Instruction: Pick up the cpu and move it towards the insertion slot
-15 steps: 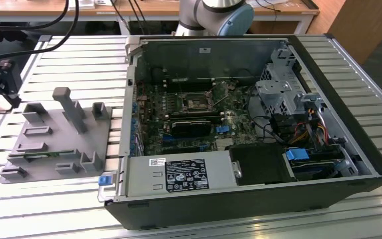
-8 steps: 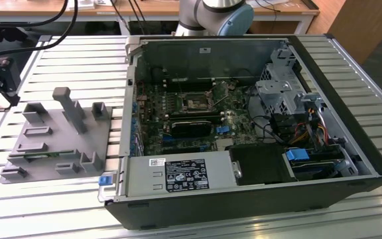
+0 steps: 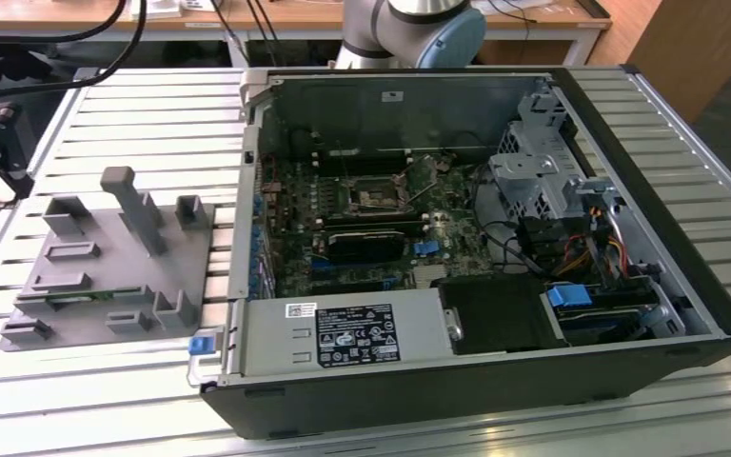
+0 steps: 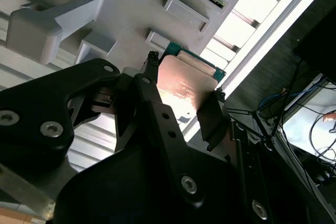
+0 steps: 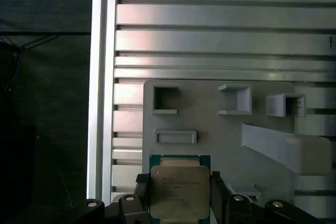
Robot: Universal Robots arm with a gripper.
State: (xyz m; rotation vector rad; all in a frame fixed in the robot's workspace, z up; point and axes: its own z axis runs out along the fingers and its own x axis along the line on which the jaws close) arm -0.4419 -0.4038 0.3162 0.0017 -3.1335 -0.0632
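one cpu is clamped in the claw. both wrist views show the black fingers closed against two opposite edges of the chip. its silvery metal top faces the first wrist camera, and a green rim shows along one edge. whether the chip is clear of the surface beneath cannot be determined. behind the cpu lies a grey fixture plate with raised blocks, frames and a slanted post. the plate rests on a slatted metal bench. in the exterior view, the insertion slot sits on the motherboard inside the open computer case. the slot is well apart from the plate, which lies to the exterior view's left of the case.
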